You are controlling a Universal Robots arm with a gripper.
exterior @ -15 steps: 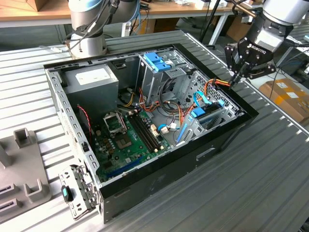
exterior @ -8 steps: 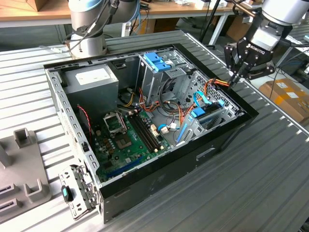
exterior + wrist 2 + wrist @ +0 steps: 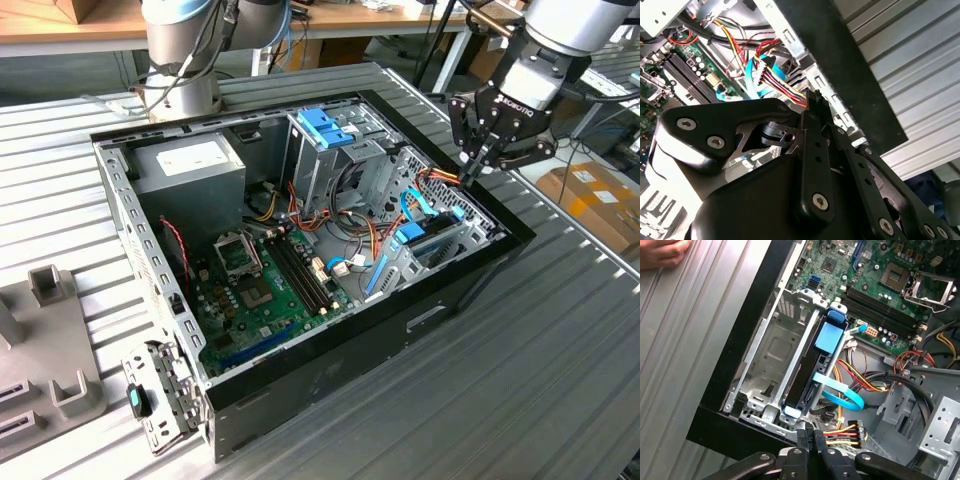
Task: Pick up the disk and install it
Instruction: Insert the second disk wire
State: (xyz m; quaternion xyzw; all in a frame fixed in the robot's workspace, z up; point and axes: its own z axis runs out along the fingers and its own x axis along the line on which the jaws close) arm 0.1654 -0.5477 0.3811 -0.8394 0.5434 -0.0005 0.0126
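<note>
The disk (image 3: 808, 382) stands on edge in the metal drive bay (image 3: 767, 355) at the case's corner, its blue plastic frame (image 3: 832, 335) showing along the top. In the exterior view the disk (image 3: 420, 238) sits low inside the case, near the wall on that view's right. My gripper (image 3: 468, 172) hangs just above that wall, over the bay's end. Both wrist views show the gripper (image 3: 810, 437) (image 3: 814, 100) with its fingertips closed on a bundle of coloured wires, a short way above the disk.
The open black case (image 3: 300, 372) lies on a slatted metal table. Inside are a grey power-supply box (image 3: 190, 165), a metal cage with a blue top (image 3: 325, 130), the motherboard (image 3: 260, 290) and coloured wires (image 3: 847, 432). A hand (image 3: 660, 252) rests on the table.
</note>
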